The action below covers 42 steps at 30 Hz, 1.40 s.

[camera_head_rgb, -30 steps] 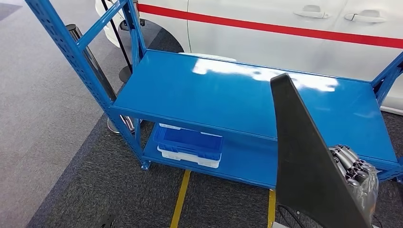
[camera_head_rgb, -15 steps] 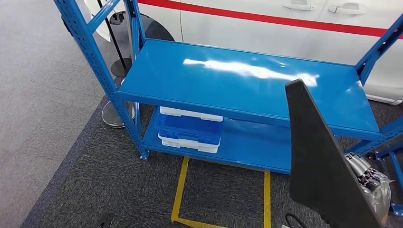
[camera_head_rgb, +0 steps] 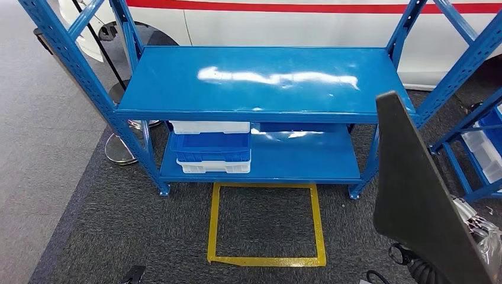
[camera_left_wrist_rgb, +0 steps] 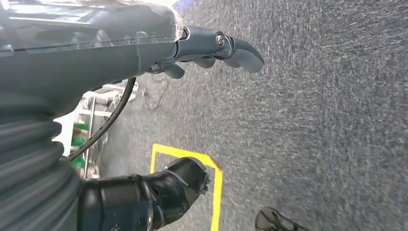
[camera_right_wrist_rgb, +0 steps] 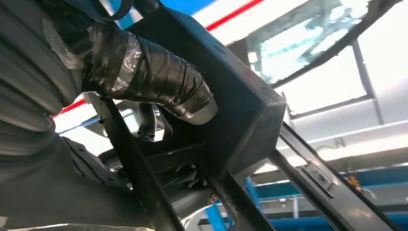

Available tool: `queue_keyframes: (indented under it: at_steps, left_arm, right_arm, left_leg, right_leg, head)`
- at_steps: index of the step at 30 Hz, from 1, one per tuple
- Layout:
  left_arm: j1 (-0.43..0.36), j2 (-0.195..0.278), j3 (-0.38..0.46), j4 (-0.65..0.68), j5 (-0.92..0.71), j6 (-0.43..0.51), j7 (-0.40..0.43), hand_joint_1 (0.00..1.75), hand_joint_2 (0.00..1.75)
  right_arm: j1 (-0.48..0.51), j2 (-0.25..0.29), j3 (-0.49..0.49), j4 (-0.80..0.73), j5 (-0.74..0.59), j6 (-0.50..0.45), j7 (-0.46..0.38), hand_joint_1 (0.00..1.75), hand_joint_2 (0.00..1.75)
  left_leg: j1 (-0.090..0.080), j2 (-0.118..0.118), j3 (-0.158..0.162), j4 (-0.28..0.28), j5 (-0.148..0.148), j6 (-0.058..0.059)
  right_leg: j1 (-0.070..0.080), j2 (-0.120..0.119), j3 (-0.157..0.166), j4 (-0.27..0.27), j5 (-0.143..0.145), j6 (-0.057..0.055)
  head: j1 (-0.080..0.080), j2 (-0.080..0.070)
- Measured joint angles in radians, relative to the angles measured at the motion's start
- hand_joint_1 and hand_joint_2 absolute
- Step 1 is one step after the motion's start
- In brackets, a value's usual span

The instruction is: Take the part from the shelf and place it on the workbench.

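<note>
Right hand (camera_head_rgb: 480,232) still grips part (camera_head_rgb: 414,195); camera turned.

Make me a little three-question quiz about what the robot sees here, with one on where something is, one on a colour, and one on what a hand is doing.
1. Where are the stacked bins?
A. top shelf
B. lower shelf
C. floor

2. What colour is the taped square on the floor?
A. yellow
B. red
C. white

3. The right hand is:
A. open
B. holding the black part
C. resting on the shelf

Answers:
1 B, the stacked bins sit on the lower shelf.
2 A, the taped square is yellow.
3 B, the right hand grips the black part.
</note>
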State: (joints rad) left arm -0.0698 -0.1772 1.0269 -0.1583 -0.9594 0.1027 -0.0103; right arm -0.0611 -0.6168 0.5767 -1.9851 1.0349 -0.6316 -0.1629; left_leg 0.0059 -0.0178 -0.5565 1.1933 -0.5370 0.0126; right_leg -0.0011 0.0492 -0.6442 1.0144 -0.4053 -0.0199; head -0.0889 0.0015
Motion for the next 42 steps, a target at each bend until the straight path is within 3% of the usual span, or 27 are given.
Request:
queue_keyframes:
  at_steps: [2,3,5,6,7,10,11,12,14,15,17,18,20,21,22,23,25,26,27,29,31,33,35,37,39,41,42]
  left_arm:
    - [-0.001,0.000,0.000,0.000,-0.003,0.001,0.000,0.00,1.75]
    - [-0.001,0.000,0.000,0.000,-0.004,0.002,0.000,0.00,1.75]
    - [-0.002,-0.002,0.000,0.000,-0.005,0.005,0.000,0.00,1.75]
    - [-0.002,-0.003,0.000,0.000,-0.005,0.007,-0.001,0.00,1.75]
    - [-0.001,-0.004,0.000,0.000,-0.006,0.009,-0.002,0.00,1.75]
    - [0.002,-0.004,0.000,0.000,-0.007,0.016,-0.006,0.00,1.75]
    - [0.002,-0.003,0.000,0.000,-0.007,0.017,-0.007,0.00,1.75]
    - [0.002,-0.003,0.000,0.000,-0.008,0.018,-0.010,0.00,1.75]
    - [0.000,-0.002,0.000,0.000,-0.008,0.020,-0.014,0.00,1.75]
    - [-0.001,-0.002,0.000,0.000,-0.008,0.020,-0.015,0.00,1.75]
    - [-0.003,-0.003,0.000,0.000,-0.008,0.020,-0.016,0.00,1.75]
    - [-0.004,-0.003,0.000,0.000,-0.008,0.020,-0.017,0.00,1.75]
    - [-0.005,-0.004,0.000,0.000,-0.007,0.020,-0.017,0.00,1.75]
    - [-0.005,-0.004,0.000,0.000,-0.006,0.020,-0.017,0.00,1.75]
    - [-0.004,-0.003,0.000,0.000,-0.005,0.021,-0.018,0.00,1.75]
    - [-0.002,-0.004,0.000,0.000,-0.004,0.022,-0.018,0.00,1.75]
    - [0.003,-0.004,0.000,0.000,-0.004,0.024,-0.018,0.00,1.75]
    - [0.005,-0.004,0.000,0.000,-0.003,0.025,-0.018,0.00,1.75]
    - [0.005,-0.004,0.000,0.000,-0.003,0.026,-0.018,0.00,1.75]
    - [0.005,-0.003,0.000,0.000,-0.001,0.028,-0.018,0.00,1.75]
    - [0.004,-0.002,0.000,0.000,0.000,0.028,-0.018,0.00,1.75]
    - [0.003,-0.002,0.000,0.000,0.000,0.028,-0.017,0.00,1.75]
    - [0.002,-0.002,0.000,0.000,-0.001,0.028,-0.016,0.00,1.75]
    - [0.000,-0.004,0.000,0.000,-0.001,0.028,-0.013,0.00,1.75]
    - [-0.001,-0.006,0.000,0.000,-0.002,0.029,-0.011,0.00,1.75]
    - [0.000,-0.005,0.000,0.000,-0.003,0.031,-0.009,0.00,1.75]
    - [0.001,-0.004,0.000,0.000,-0.004,0.031,-0.008,0.00,1.75]
  right_arm:
    - [0.010,0.000,-0.007,-0.006,0.006,-0.001,0.005,1.75,1.75]
    - [0.015,0.000,-0.011,-0.009,0.010,-0.001,0.007,1.75,1.75]
    - [0.030,-0.001,-0.020,-0.015,0.019,-0.002,0.010,1.75,1.75]
    - [0.039,-0.002,-0.023,-0.018,0.023,-0.003,0.012,1.75,1.75]
    - [0.046,-0.002,-0.026,-0.020,0.027,-0.003,0.014,1.75,1.75]
    - [0.061,-0.003,-0.033,-0.025,0.036,-0.003,0.018,1.75,1.75]
    - [0.066,-0.002,-0.035,-0.026,0.038,-0.003,0.021,1.75,1.75]
    - [0.072,-0.002,-0.038,-0.026,0.040,-0.003,0.023,1.75,1.75]
    - [0.082,-0.002,-0.045,-0.027,0.044,-0.003,0.026,1.75,1.75]
    - [0.084,-0.002,-0.048,-0.028,0.045,-0.003,0.027,1.75,1.75]
    - [0.086,-0.002,-0.054,-0.032,0.045,-0.003,0.029,1.75,1.75]
    - [0.087,-0.002,-0.057,-0.035,0.045,-0.003,0.030,1.75,1.75]
    - [0.089,-0.003,-0.062,-0.040,0.045,-0.001,0.030,1.75,1.75]
    - [0.090,-0.003,-0.063,-0.041,0.045,0.000,0.030,1.75,1.75]
    - [0.090,-0.004,-0.065,-0.041,0.045,0.002,0.030,1.75,1.75]
    - [0.089,-0.003,-0.066,-0.042,0.045,0.004,0.029,1.75,1.75]
    - [0.086,-0.002,-0.067,-0.042,0.045,0.009,0.028,1.75,1.75]
    - [0.085,-0.001,-0.067,-0.042,0.045,0.011,0.028,1.75,1.75]
    - [0.085,-0.001,-0.067,-0.042,0.045,0.013,0.028,1.75,1.75]
    - [0.085,-0.001,-0.067,-0.041,0.045,0.015,0.028,1.75,1.75]
    - [0.085,-0.001,-0.067,-0.041,0.045,0.015,0.028,1.75,1.75]
    - [0.084,-0.001,-0.067,-0.041,0.045,0.015,0.028,1.75,1.75]
    - [0.082,-0.001,-0.068,-0.041,0.045,0.016,0.028,1.75,1.75]
    - [0.082,-0.001,-0.068,-0.041,0.044,0.018,0.028,1.75,1.75]
    - [0.081,-0.002,-0.068,-0.041,0.044,0.021,0.028,1.75,1.75]
    - [0.079,-0.001,-0.068,-0.040,0.044,0.023,0.028,1.75,1.75]
    - [0.078,-0.001,-0.068,-0.039,0.044,0.023,0.028,1.75,1.75]
  left_leg:
    - [0.001,-0.040,0.091,-0.135,-0.018,0.006]
    - [0.000,-0.051,0.113,-0.176,-0.032,0.009]
    - [0.001,-0.036,0.110,-0.194,-0.029,0.016]
    - [0.003,-0.023,0.101,-0.196,-0.018,0.022]
    - [0.005,-0.008,0.089,-0.197,-0.006,0.030]
    - [0.004,0.037,0.049,-0.196,0.028,0.042]
    - [0.003,0.051,0.034,-0.194,0.038,0.042]
    - [0.002,0.064,0.018,-0.190,0.048,0.041]
    - [0.002,0.090,-0.015,-0.178,0.063,0.037]
    - [0.002,0.101,-0.028,-0.172,0.069,0.035]
    - [0.001,0.118,-0.043,-0.165,0.080,0.025]
    - [0.001,0.127,-0.044,-0.166,0.087,0.019]
    - [0.003,0.144,-0.044,-0.173,0.104,0.006]
    - [0.005,0.143,-0.046,-0.174,0.108,-0.001]
    - [0.007,0.125,-0.051,-0.169,0.095,-0.008]
    - [0.008,0.098,-0.059,-0.147,0.063,-0.013]
    - [0.009,0.041,-0.081,-0.052,-0.040,-0.016]
    - [0.008,0.030,-0.092,0.011,-0.083,-0.015]
    - [0.008,0.026,-0.097,0.063,-0.102,-0.015]
    - [0.006,0.023,-0.073,0.088,-0.074,-0.011]
    - [0.007,-0.003,0.010,-0.017,-0.026,-0.004]
    - [0.007,-0.043,0.091,-0.147,-0.026,0.002]
    - [0.004,-0.049,0.112,-0.192,-0.035,0.004]
    - [0.008,-0.024,0.097,-0.195,-0.017,0.014]
    - [0.012,0.005,0.078,-0.201,0.005,0.028]
    - [0.005,0.032,0.054,-0.197,0.023,0.037]
    - [0.002,0.046,0.039,-0.193,0.031,0.037]
  right_leg:
    - [0.000,0.019,-0.029,0.019,0.017,0.011]
    - [0.000,0.028,-0.036,0.022,0.026,0.016]
    - [0.001,0.046,-0.046,0.017,0.049,0.028]
    - [0.002,0.042,-0.053,0.020,0.043,0.034]
    - [0.002,0.029,-0.062,0.035,0.017,0.039]
    - [-0.007,-0.032,-0.092,0.183,-0.134,0.057]
    - [-0.012,-0.040,-0.097,0.244,-0.159,0.063]
    - [-0.017,-0.044,-0.095,0.288,-0.159,0.068]
    - [-0.023,-0.051,-0.048,0.287,-0.107,0.073]
    - [-0.024,-0.062,0.002,0.236,-0.085,0.073]
    - [-0.017,-0.099,0.118,0.084,-0.104,0.063]
    - [-0.010,-0.112,0.156,0.024,-0.121,0.054]
    - [0.001,-0.109,0.170,-0.026,-0.131,0.035]
    - [0.000,-0.102,0.161,-0.030,-0.119,0.025]
    - [-0.001,-0.093,0.152,-0.035,-0.107,0.016]
    - [-0.004,-0.085,0.141,-0.039,-0.093,0.005]
    - [-0.004,-0.067,0.112,-0.039,-0.068,-0.009]
    - [-0.002,-0.056,0.097,-0.035,-0.057,-0.013]
    - [-0.001,-0.044,0.080,-0.030,-0.047,-0.014]
    - [0.000,-0.020,0.044,-0.015,-0.029,-0.011]
    - [-0.001,0.004,0.007,0.005,-0.015,-0.004]
    - [-0.002,0.025,-0.019,0.024,0.000,0.006]
    - [-0.002,0.046,-0.032,0.027,0.020,0.018]
    - [-0.002,0.052,-0.044,0.029,0.026,0.030]
    - [-0.002,0.014,-0.066,0.074,-0.029,0.041]
    - [-0.008,-0.033,-0.094,0.183,-0.123,0.053]
    - [-0.013,-0.042,-0.103,0.242,-0.151,0.058]
  head:
    - [0.000,0.000]
    - [0.000,0.000]
    - [0.000,0.000]
    - [0.002,0.000]
    - [0.005,0.000]
    - [0.015,0.000]
    - [0.016,0.000]
    - [0.017,0.000]
    - [0.018,0.000]
    - [0.019,0.000]
    - [0.018,0.000]
    - [0.018,0.000]
    - [0.020,0.000]
    - [0.023,0.000]
    - [0.024,0.000]
    - [0.024,0.000]
    - [0.022,-0.001]
    - [0.021,-0.001]
    - [0.021,-0.001]
    - [0.020,-0.001]
    - [0.020,0.000]
    - [0.020,0.000]
    - [0.020,0.000]
    - [0.021,-0.001]
    - [0.029,-0.001]
    - [0.037,-0.001]
    - [0.038,-0.001]
